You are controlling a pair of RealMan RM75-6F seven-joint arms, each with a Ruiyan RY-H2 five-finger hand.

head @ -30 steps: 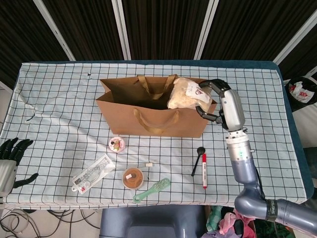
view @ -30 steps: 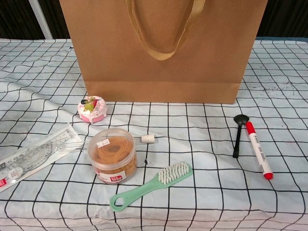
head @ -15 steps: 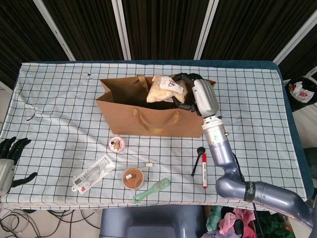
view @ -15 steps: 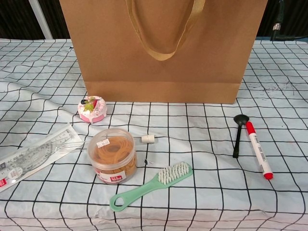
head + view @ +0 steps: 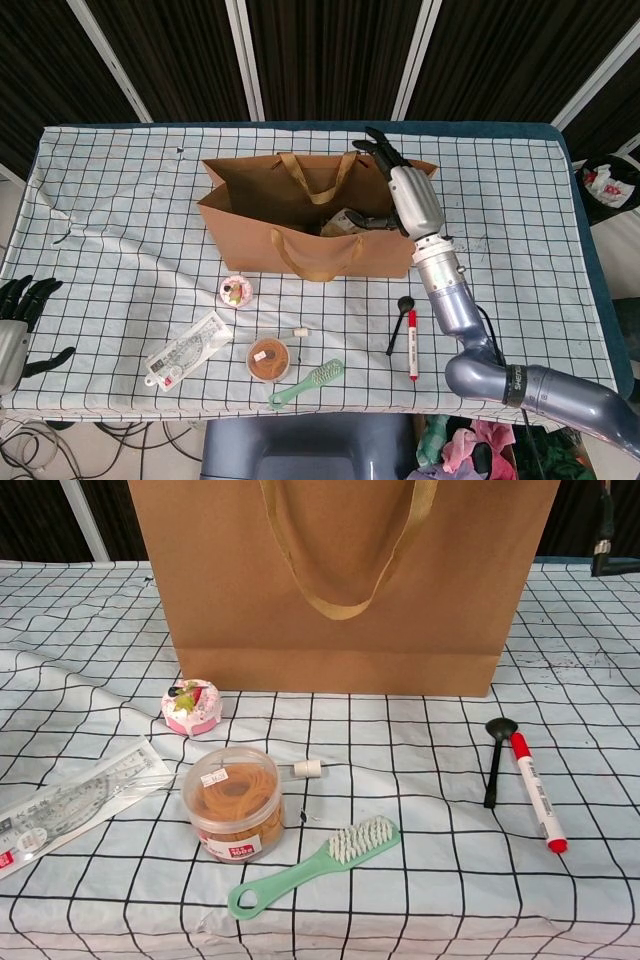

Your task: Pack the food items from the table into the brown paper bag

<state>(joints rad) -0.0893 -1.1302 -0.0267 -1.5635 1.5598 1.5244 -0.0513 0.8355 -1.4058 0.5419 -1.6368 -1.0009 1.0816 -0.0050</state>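
The brown paper bag [image 5: 310, 235] stands open at the table's middle; the chest view shows only its front wall [image 5: 340, 590]. A pale packet of food [image 5: 343, 222] lies down inside it, toward the right. My right hand [image 5: 403, 192] hangs over the bag's right end with its fingers [image 5: 378, 146] stretched out and apart, holding nothing. A small pink round cake [image 5: 237, 291] sits in front of the bag, also in the chest view [image 5: 192, 706]. My left hand [image 5: 20, 322] hangs over the table's near left corner, fingers apart and empty.
In front of the bag lie a packaged ruler set [image 5: 187, 347], a jar of rubber bands [image 5: 233, 802], a green brush [image 5: 315, 865], a small white cap [image 5: 306, 769], a black spoon [image 5: 495, 760] and a red marker [image 5: 535, 792].
My right hand carried the food packet left over the bag's opening and let it go; the packet now lies inside. The bag's front wall and handle have shifted slightly. The left hand stayed put.
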